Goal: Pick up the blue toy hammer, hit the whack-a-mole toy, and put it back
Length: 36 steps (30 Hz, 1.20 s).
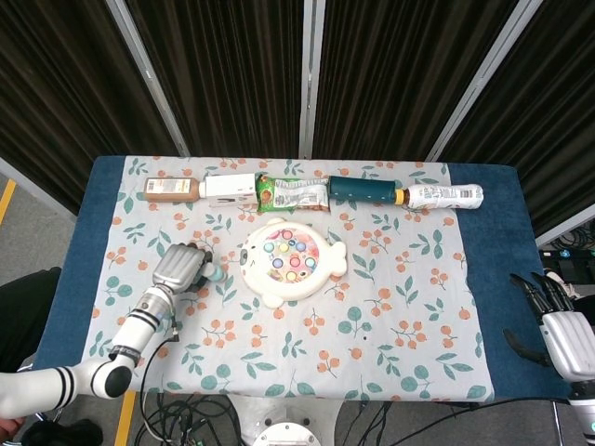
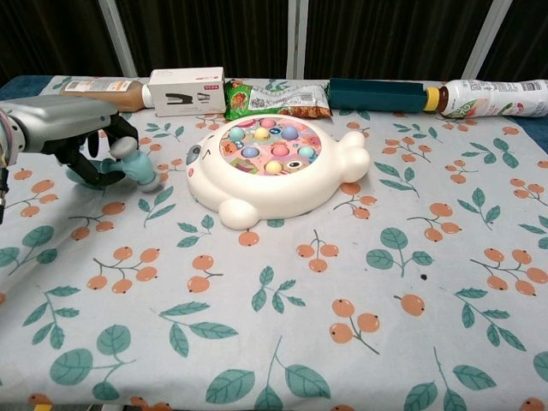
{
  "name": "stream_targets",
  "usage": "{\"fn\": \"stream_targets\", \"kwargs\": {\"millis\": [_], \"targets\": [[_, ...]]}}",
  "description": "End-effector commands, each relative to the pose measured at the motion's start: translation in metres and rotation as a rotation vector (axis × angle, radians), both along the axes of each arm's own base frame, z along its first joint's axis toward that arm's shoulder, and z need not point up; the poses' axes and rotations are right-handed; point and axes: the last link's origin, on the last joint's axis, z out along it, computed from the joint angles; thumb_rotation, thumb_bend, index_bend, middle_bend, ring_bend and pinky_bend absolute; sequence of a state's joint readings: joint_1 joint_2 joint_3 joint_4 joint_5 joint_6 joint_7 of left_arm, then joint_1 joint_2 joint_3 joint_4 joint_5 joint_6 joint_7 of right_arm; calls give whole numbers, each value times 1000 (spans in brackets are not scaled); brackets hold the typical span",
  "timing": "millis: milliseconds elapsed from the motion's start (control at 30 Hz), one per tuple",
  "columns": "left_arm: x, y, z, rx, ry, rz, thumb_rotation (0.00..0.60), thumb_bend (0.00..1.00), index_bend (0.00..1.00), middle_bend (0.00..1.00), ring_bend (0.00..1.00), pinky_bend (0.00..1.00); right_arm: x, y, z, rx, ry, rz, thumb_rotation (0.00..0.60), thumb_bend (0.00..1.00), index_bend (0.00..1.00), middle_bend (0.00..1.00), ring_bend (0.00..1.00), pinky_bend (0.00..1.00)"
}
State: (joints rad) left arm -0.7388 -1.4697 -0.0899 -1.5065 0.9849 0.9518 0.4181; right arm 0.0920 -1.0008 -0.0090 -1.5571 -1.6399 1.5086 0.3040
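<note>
The blue toy hammer point(image 2: 135, 164) sits at the left of the chest view, its pale teal head with grey end caps showing beside the left hand point(image 2: 73, 128), whose dark fingers curl around the handle. In the head view only a bit of the head point(image 1: 212, 272) peeks out at the hand's right edge. The whack-a-mole toy point(image 2: 276, 169) lies flat on the surface near the frame's upper middle: a white, animal-shaped body with a pink round top set with pastel buttons. Hammer and toy are apart.
</note>
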Motion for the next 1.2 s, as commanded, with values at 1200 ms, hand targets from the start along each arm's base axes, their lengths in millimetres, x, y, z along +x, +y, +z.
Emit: {"fn": "stream_targets", "kwargs": {"millis": [1200], "targets": [[95,48,22,-272,-204,-264,600,665,636,661,525,751,4,10,4,-15,18,-9,600,219,65,177,0,0]]}}
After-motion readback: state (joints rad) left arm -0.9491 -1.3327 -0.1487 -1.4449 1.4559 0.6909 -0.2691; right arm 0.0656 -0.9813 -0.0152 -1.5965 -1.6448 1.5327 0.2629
